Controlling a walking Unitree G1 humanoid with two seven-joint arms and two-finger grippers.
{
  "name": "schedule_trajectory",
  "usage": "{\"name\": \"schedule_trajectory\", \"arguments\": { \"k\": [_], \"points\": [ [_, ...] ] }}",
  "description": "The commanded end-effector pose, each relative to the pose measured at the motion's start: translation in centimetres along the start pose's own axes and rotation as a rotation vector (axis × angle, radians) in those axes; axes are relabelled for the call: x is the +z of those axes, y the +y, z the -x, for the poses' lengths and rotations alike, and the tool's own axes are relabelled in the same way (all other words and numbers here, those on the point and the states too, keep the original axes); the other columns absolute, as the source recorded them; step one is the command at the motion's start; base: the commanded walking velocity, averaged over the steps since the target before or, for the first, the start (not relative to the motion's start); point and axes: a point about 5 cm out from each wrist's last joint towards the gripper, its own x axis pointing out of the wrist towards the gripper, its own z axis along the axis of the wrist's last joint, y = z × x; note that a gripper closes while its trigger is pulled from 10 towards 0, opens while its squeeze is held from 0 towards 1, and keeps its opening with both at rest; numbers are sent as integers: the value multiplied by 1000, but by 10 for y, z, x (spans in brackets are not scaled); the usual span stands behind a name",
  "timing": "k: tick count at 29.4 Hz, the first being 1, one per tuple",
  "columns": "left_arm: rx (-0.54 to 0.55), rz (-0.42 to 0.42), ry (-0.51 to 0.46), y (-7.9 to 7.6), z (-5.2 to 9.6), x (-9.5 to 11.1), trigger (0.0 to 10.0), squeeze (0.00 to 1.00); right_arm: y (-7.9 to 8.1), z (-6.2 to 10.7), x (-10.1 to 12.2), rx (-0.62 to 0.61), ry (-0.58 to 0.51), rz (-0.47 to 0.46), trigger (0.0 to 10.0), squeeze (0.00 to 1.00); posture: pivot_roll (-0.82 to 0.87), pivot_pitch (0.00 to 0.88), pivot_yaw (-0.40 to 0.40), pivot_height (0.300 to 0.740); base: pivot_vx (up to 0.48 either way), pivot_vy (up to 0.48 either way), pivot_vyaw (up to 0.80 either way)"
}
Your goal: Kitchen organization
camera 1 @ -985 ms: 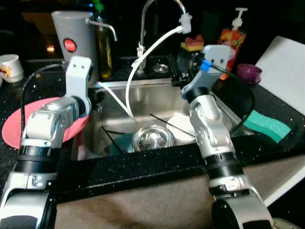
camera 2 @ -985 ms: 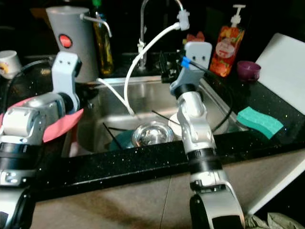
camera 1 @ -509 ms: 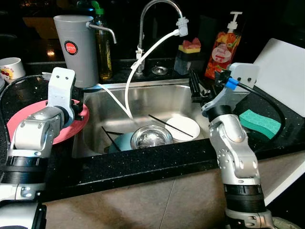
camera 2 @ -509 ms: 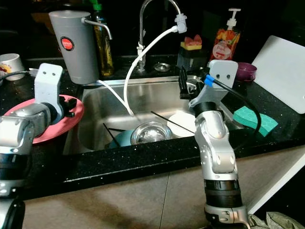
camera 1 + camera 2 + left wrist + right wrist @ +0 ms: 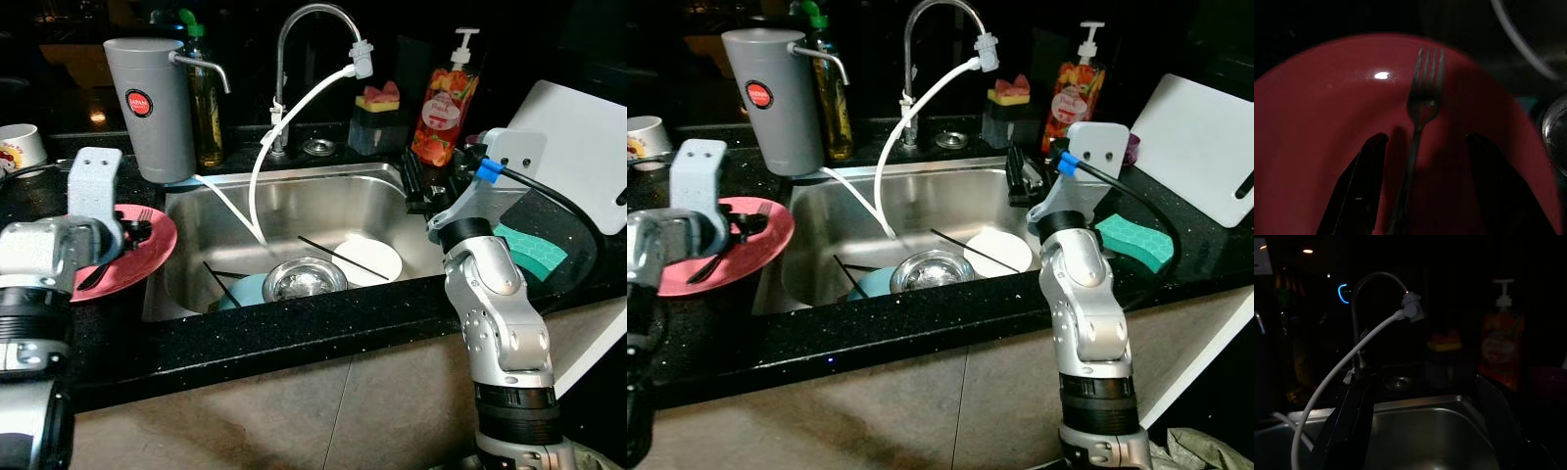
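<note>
- Compared with the earlier frames, the whole view has shifted only slightly. Both arms have drawn outward since then, the left one also lower.
- The left gripper (image 5: 1422,186) is now held over the round pink plate (image 5: 147,257) on the black speckled table (image 5: 323,328), left of the sink; earlier the silver arm covered most of that plate. Its fingers (image 5: 1359,186) are seen spread apart, one on each side of the fork's handle, touching nothing.
- A slim metal fork (image 5: 1418,142) lies on the pink plate, tines pointing away from the gripper.
- A white mug (image 5: 20,145) stands at the far left edge of the table; its print cannot be read.
- A tall grey water dispenser (image 5: 152,113) carries a round red label; its lettering is too small to be read.
- In the stainless steel sink (image 5: 294,211) lie a teal bowl (image 5: 240,291), a shiny steel bowl (image 5: 304,279) and a white plate (image 5: 367,260) with a black chopstick (image 5: 343,257) across it.
- A curved chrome tap (image 5: 313,59) has a white hose (image 5: 284,132) running down into the sink.
- The right gripper (image 5: 1420,431) is held above the sink's right rim, aimed at the tap, its fingers (image 5: 1347,426) spread wide and empty.
- An orange pump soap bottle (image 5: 441,113) bears print that is illegible.
- A green sponge (image 5: 534,250) lies at the right.
</note>
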Motion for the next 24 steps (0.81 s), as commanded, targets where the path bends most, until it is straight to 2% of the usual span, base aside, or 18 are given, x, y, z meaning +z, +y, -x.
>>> {"name": "schedule_trajectory", "arguments": {
  "k": [1,11,12,14,15,21,24],
  "points": [
    [18,-13,11,7,0,0,10000,0,1,1,4,8,-7,2,10000,0,100,119,-33,740,0,0,0],
    [-16,-26,115,15,-8,-28,10000,0,4,1,3,18,3,-2,10000,0,102,114,-39,740,0,0,0],
    [-23,-44,130,16,-10,-34,2431,0,4,1,3,19,4,-2,10000,0,102,114,-39,740,0,0,0],
    [-25,-51,135,16,-11,-36,2431,0,4,1,3,20,4,-2,10000,0,102,114,-39,740,0,0,0],
    [-28,-56,141,17,-12,-38,0,0,4,1,3,20,4,-2,10000,0,100,110,-42,740,0,0,0],
    [-38,-82,158,17,-14,-44,0,0,4,1,3,20,6,-5,10000,0,100,110,-42,740,0,0,0],
    [-11,-166,169,17,-16,-48,0,0,6,1,3,21,9,-12,10000,0,100,110,-42,740,0,0,0]
  ]
}}
